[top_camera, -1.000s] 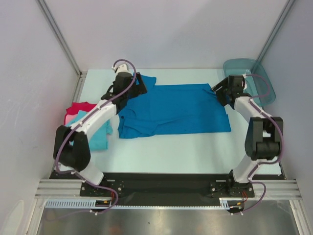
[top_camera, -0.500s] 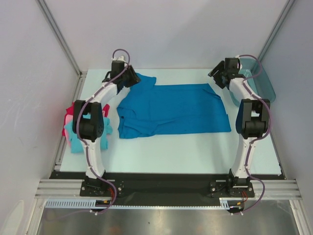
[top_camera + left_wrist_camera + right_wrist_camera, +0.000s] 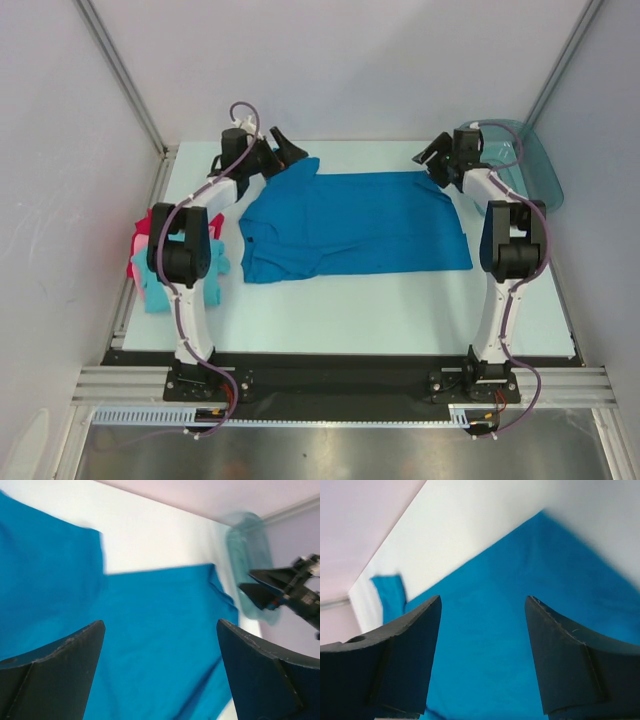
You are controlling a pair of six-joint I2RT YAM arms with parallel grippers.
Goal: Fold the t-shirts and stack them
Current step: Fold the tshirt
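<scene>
Left gripper (image 3: 283, 148) is seen wide open, with nothing between its fingers, and is held over the far left sleeve of the blue shirt (image 3: 350, 225). Right gripper (image 3: 430, 160) is also seen open and empty, and is held over the far right corner of the same shirt. Neither gripper touches the cloth. The blue shirt is spread flat on the middle of the table (image 3: 350, 310). It is laid sideways, with the sleeves at the left end and the hem at the right. The red shirt (image 3: 160, 213), pink shirt (image 3: 140, 248) and turquoise shirt (image 3: 150, 288) are bunched in a loose pile at the table's left edge. The pile is partly hidden by the left arm and is not touching the blue shirt. The tray (image 3: 535, 165) is tilted at the far right corner, just beside the right gripper.
</scene>
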